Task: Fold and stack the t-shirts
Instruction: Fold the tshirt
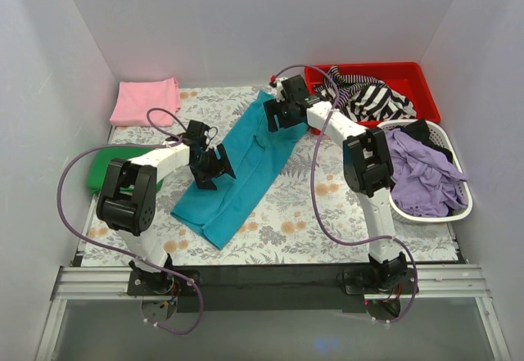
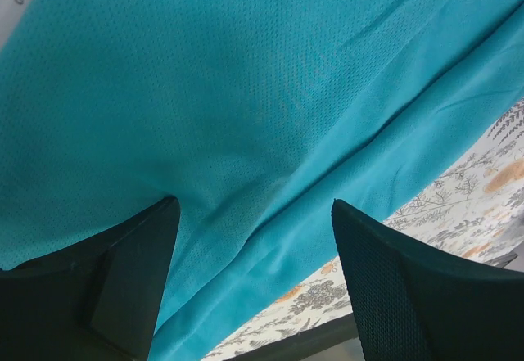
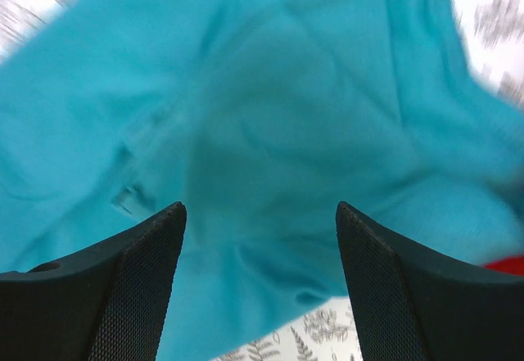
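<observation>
A teal t-shirt (image 1: 242, 173) lies folded lengthwise in a long diagonal strip across the floral table. My left gripper (image 1: 214, 167) hovers open over its left long edge; in the left wrist view the teal cloth (image 2: 246, 91) fills the frame and nothing sits between the fingers (image 2: 393, 279). At the strip's far end my right gripper (image 1: 277, 115) stands open over the rumpled teal cloth (image 3: 270, 132), holding nothing. A folded pink t-shirt (image 1: 146, 101) lies at the back left. A green t-shirt (image 1: 103, 169) lies at the left, partly hidden behind the left arm.
A red bin (image 1: 409, 78) with striped black-and-white cloth (image 1: 368, 97) stands at the back right. A white basket (image 1: 458, 205) holding purple clothing (image 1: 422, 173) stands at the right. White walls close in three sides.
</observation>
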